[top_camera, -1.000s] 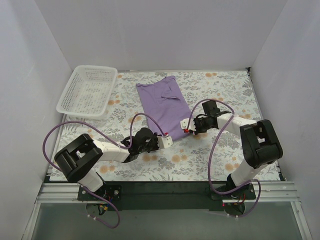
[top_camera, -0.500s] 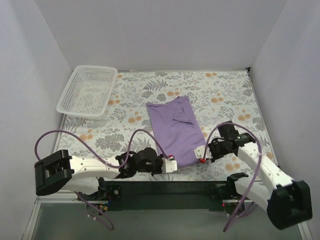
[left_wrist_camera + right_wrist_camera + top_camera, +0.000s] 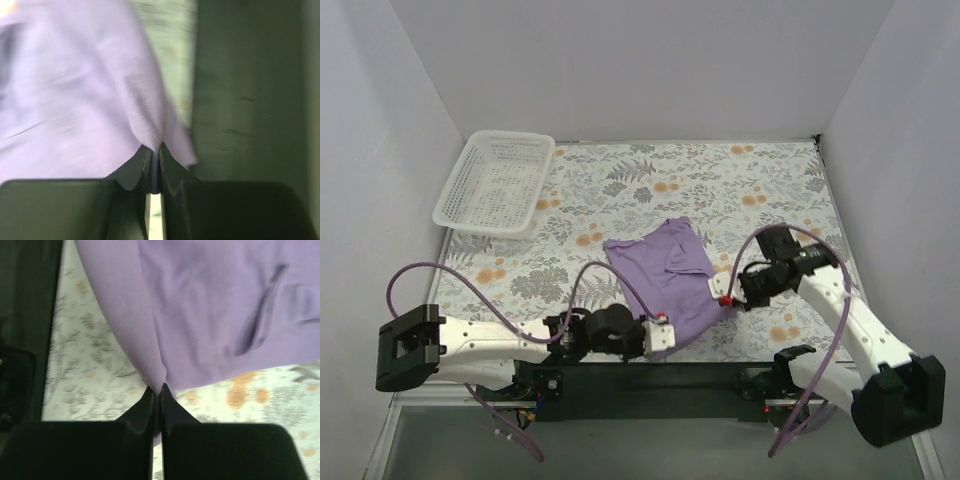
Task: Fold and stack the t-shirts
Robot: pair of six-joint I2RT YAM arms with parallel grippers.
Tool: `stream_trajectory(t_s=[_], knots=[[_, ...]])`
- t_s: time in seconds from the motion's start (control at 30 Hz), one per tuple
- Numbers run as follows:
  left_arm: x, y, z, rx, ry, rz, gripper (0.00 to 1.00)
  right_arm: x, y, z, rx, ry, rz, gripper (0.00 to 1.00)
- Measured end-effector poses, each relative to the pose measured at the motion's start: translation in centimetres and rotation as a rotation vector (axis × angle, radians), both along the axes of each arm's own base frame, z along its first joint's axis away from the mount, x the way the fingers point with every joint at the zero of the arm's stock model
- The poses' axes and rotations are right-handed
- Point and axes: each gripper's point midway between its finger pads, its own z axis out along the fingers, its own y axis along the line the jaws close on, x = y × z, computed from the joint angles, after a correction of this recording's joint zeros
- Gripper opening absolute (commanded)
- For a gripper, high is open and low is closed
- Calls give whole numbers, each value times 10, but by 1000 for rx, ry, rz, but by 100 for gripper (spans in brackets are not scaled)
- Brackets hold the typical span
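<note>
Two corners of your purple t-shirt [image 3: 665,270] are pinched: left gripper [image 3: 658,324] clamps the near corner, right gripper [image 3: 723,298] the right one (shirt rumpled on the floral table [image 3: 620,190]).

Plain white walls [image 3: 640,60] close in the back and both sides. A flowered tablecloth [image 3: 770,170] fills the middle of the frame. A dark rail [image 3: 700,380] runs along its lower edge, grey floor [image 3: 650,445] below.

One plain purple t-shirt [image 3: 665,272] lies rumpled, partly spread, close to the worktop's [image 3: 720,180] near edge, slightly right of centre. Its far end rests creased on the worktop; both near corners are pinched and lifted
</note>
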Motion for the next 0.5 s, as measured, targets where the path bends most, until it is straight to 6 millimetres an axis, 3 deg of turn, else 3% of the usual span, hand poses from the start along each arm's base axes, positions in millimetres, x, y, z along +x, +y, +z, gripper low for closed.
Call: stream_trajectory(t_s=[0.17,0.27,0.37,0.5], knots=[[109,30,39,-143,-34,331,0,81,40,36,73,30,-56,1],[166,57,45,-177,-22,508,0,147,77,51,149,64,-100,1],[204,73,36,-163,33,621,0,202,107,50,208,107,-158,1],[227,87,18,-143,106,705,0,246,131,28,226,178,-232,1]])
